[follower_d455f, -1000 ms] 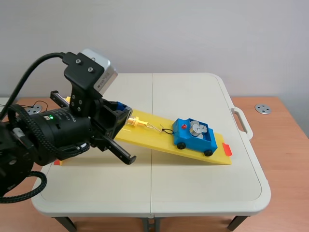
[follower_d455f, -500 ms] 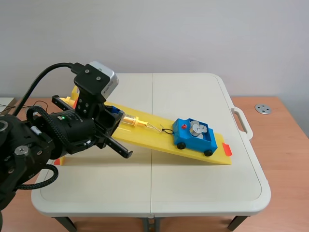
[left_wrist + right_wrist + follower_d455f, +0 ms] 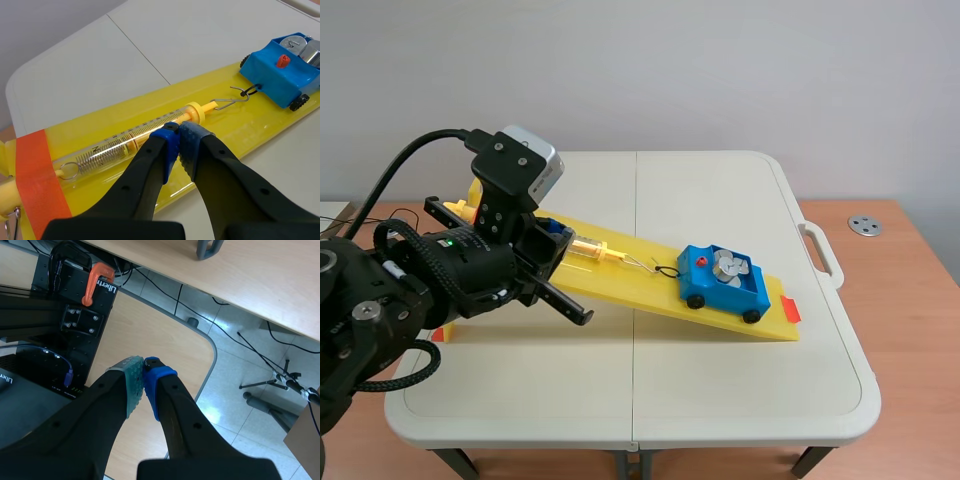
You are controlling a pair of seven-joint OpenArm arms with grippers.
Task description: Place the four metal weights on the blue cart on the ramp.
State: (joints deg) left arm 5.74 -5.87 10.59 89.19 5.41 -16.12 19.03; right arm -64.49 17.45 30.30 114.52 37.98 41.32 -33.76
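Metal weights (image 3: 728, 266) sat in the blue cart (image 3: 715, 287); my left gripper (image 3: 179, 131), closed empty over the spring scale (image 3: 125, 142), risked knocking it and jolting them.

Scene view from near side across whole surface (image 3: 720, 400), left wrist view close over the shared ramp (image 3: 165, 102), right wrist view facing floor (image 3: 235, 390).

surface: white table (image 3: 720, 390) | on it: yellow ramp (image 3: 640, 288) | crossing centre seam
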